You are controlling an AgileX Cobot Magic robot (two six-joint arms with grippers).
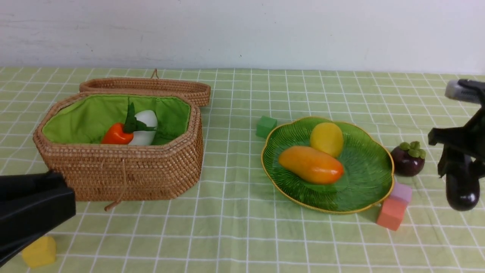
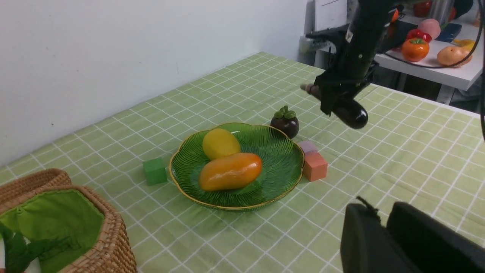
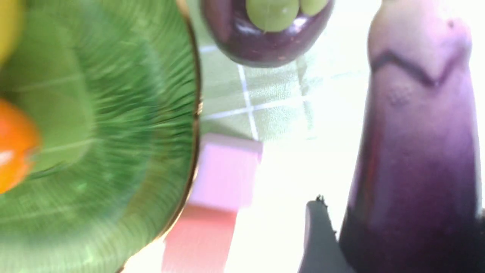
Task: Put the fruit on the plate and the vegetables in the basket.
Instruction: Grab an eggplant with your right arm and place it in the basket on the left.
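Observation:
At the far right my right gripper is shut on the long dark purple eggplant, which hangs rounded end down, right of the mangosteen. In the right wrist view the eggplant fills the space between the fingers. The mangosteen stands on the cloth just beside the green leaf plate. A yellow lemon and an orange mango lie on the plate. The open wicker basket holds the carrot and the white radish. My left gripper is shut and empty, high in front of the basket.
A pink cube and a salmon cube touch the plate's near right rim. A green cube sits left of the plate. A yellow cube lies under my left arm. The basket lid lies open behind it.

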